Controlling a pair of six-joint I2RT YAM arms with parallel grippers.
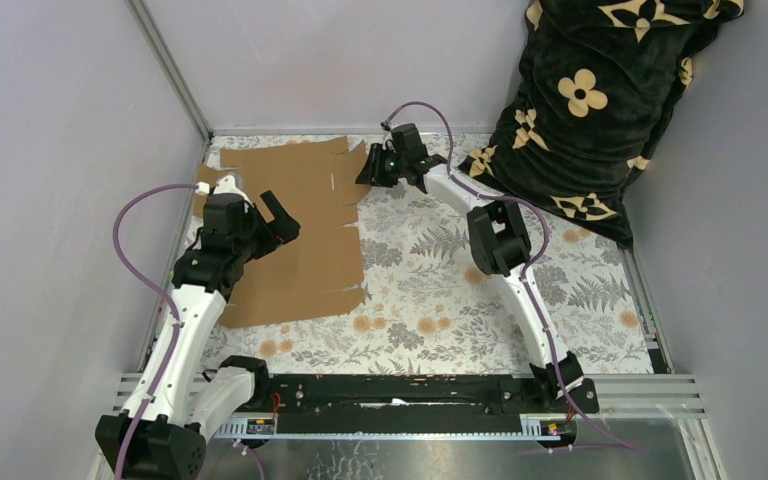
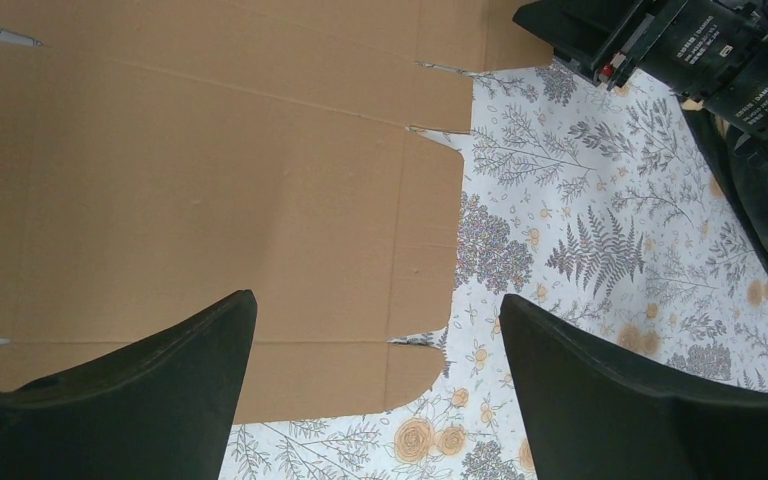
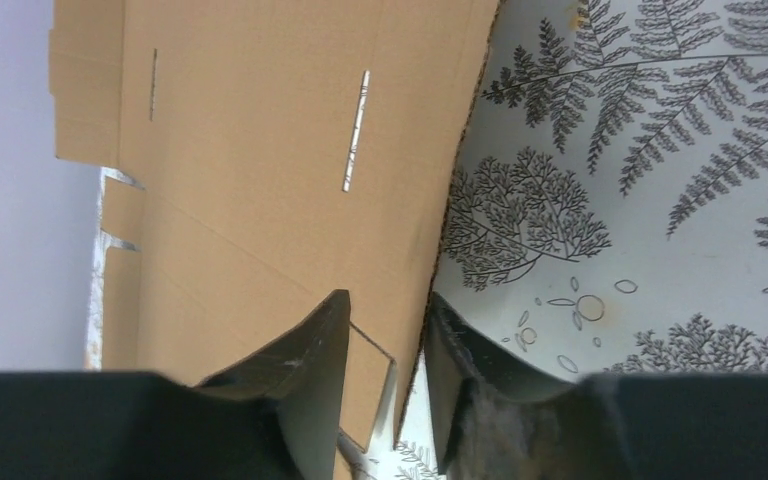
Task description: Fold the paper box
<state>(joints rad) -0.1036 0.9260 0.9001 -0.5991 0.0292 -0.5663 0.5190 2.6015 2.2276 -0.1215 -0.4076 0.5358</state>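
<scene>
Nearest to you, the left gripper (image 2: 375, 298) hangs over the near right part of the paper box (image 1: 300, 240); its jaws are spread wide and hold nothing.

The paper box lies flat and not yet folded on the left side of the tabletop (image 1: 440, 290); it runs from the far edge most of the way to the near edge, close to the left edge.

Farther off, the right gripper (image 3: 386, 296) sits at the box's far right edge; its jaws are partly shut, with one finger over the cardboard and the other over the flowery cloth, so the edge runs between them. You cannot tell yet if it is really pinching the cardboard. A thin slit (image 3: 357, 130) is cut in the flap just past it.

In the far right corner a black blanket (image 1: 580, 110) lies near the right arm.

Here is what I think could go wrong. The pinch has only a little bit of edge, so it may slip off. Nothing presses the sheet down, so it may slide or lift whole instead of bending. The flap may also crease in the wrong place if you pull too fast.
</scene>
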